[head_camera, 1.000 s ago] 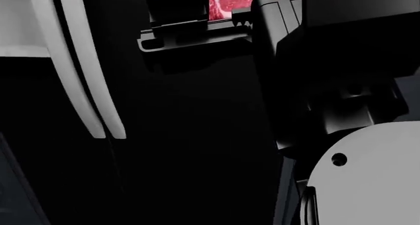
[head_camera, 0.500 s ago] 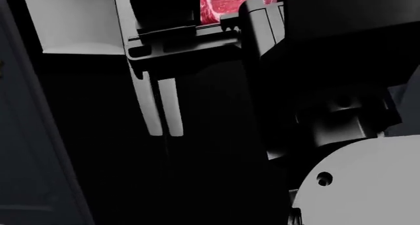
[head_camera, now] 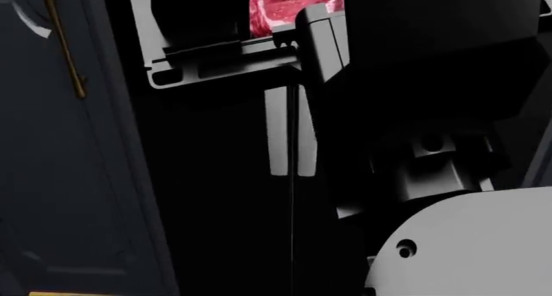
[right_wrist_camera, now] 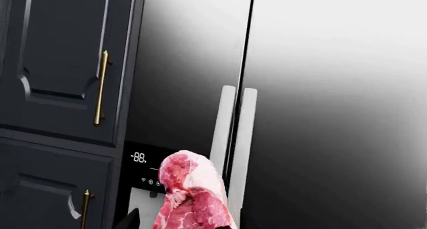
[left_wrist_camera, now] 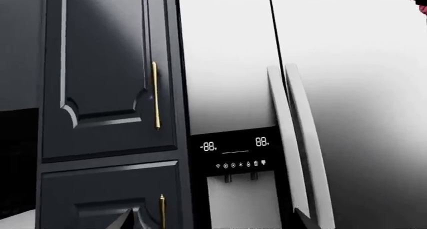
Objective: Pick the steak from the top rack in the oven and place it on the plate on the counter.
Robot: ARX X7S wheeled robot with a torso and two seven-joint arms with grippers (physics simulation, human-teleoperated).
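The steak, red-pink with white marbling, hangs upright in my right gripper, which is shut on its lower part; only dark finger tips show at the frame's edge. In the head view the steak sits at the top between the right gripper's dark jaw blocks. A red sliver of steak shows in a corner of the left wrist view. My left gripper is open, with nothing between its fingertips. The oven, the plate and the counter are out of view.
A steel fridge with paired vertical handles and a lit dispenser panel faces both wrist cameras. Dark blue-grey cabinet doors with brass handles stand beside it. My right arm's pale housing fills the head view's lower right.
The head view has swung: the fridge handles slid right, and a cabinet door with a brass handle came in at left. The steak stays in the right gripper.
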